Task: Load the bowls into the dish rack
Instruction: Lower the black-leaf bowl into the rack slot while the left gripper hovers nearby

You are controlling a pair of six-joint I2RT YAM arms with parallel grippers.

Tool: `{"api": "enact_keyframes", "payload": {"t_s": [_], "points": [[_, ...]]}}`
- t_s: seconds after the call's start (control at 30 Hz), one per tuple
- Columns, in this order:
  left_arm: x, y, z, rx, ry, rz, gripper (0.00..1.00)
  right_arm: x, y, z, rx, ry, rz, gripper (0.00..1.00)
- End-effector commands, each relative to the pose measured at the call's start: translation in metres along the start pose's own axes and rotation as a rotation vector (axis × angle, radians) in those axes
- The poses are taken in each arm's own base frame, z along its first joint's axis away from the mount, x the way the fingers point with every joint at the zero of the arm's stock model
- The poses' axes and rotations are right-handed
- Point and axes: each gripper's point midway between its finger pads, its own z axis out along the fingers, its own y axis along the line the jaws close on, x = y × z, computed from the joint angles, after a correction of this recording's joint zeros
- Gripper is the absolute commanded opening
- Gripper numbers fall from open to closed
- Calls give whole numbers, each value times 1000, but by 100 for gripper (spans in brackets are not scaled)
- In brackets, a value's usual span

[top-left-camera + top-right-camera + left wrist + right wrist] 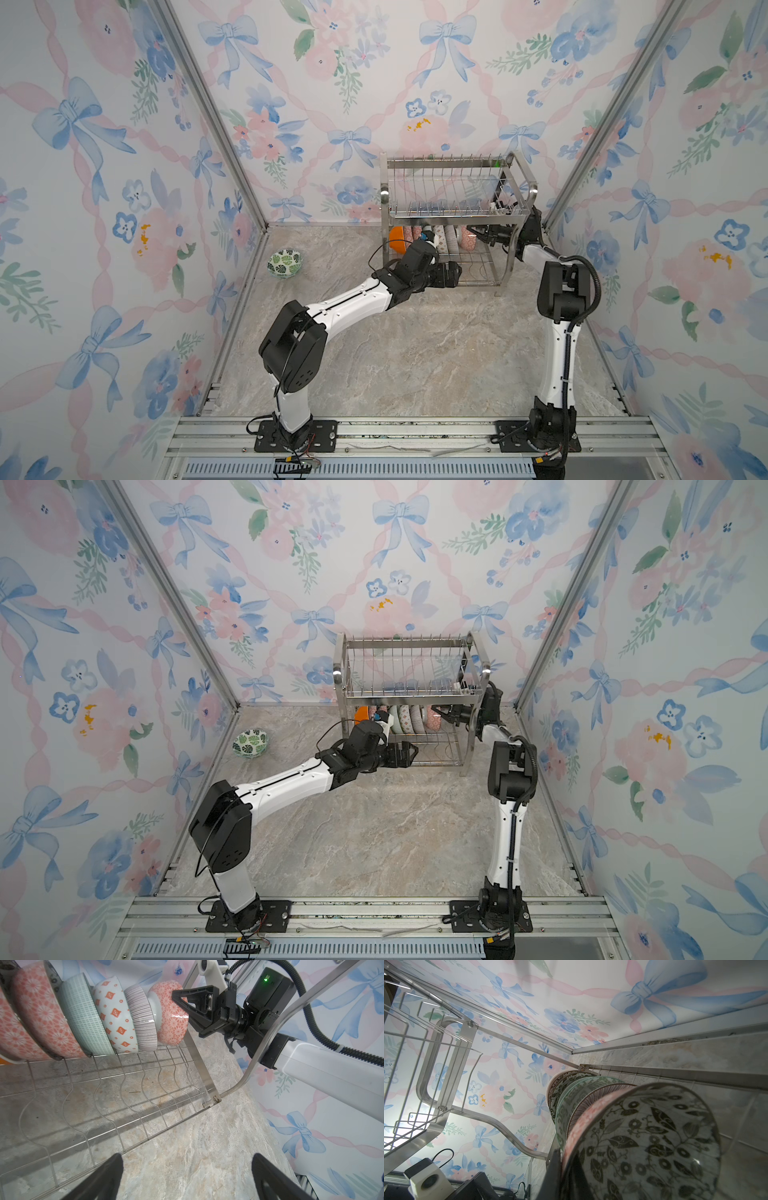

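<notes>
i'm keeping an eye on the right gripper (180, 1002), which is pinching the rim of the dark-leaf bowl (654, 1136). that bowl is standing on edge at the right end of the row of bowls (112, 1016) in the dish rack (449, 163)'s lower tier. the left gripper (187, 1184) is hanging wide open with nothing in it, just in front of that tier. the green-leaf bowl (285, 262) is sitting alone on the table (415, 353), well off to the left.

Patterned bowls (116, 1016) stand on edge in the dish rack (453, 162) (lower tier); 1 green-leaf bowl (285, 262) sits apart.
</notes>
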Motion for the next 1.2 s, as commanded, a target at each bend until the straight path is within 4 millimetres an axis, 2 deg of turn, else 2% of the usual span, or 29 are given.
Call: {"api": "enact_keyframes", "payload": {"t_s": [0.0,0.13,0.67,0.8,1.17], "points": [[4,4,0,-15,14,16,98,17,-6,18,22,42,79,0],[4,5,-1,-18,11,17,98,19,-3,17,18,43,82,0],[7,2,-3,-11,17,14,98,5,46,15,-79,-4,42,0],[7,2,-4,-10,18,13,98,4,47,19,-111,-8,59,0],[9,4,-6,-21,16,18,98,11,31,29,-121,9,115,0]]}}
